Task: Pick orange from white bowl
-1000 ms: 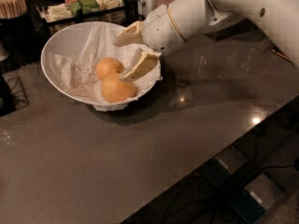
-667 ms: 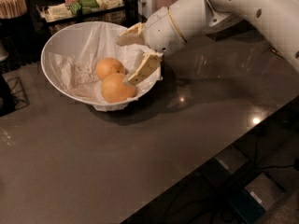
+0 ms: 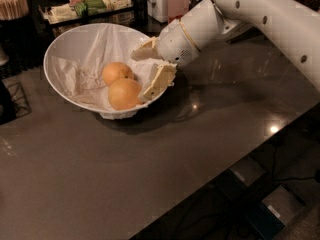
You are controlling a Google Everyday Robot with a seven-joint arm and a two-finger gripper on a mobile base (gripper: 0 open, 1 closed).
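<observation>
A wide white bowl (image 3: 65,49) lined with crumpled white paper stands at the left of the dark table. Two oranges lie in it, touching each other. The orange (image 3: 124,94) is the larger, nearer one. The smaller orange (image 3: 117,72) sits just behind it. My gripper (image 3: 149,68) reaches in over the bowl's right rim, open, with nothing between its cream fingers. Its lower finger (image 3: 159,81) is right beside the near orange; I cannot tell whether it touches. The upper finger (image 3: 143,51) hangs above the paper, to the right of the far orange.
The white arm (image 3: 260,14) comes in from the upper right. Behind the bowl are a tray of packets (image 3: 87,7), a white appliance (image 3: 167,1) and a holder of wooden sticks (image 3: 12,4). The table's front edge (image 3: 235,159) runs diagonally at the lower right, with the floor below.
The gripper has come down and slightly nearer, lower into the bowl's right side beside the near orange. The bowl and both oranges have stayed where they were.
</observation>
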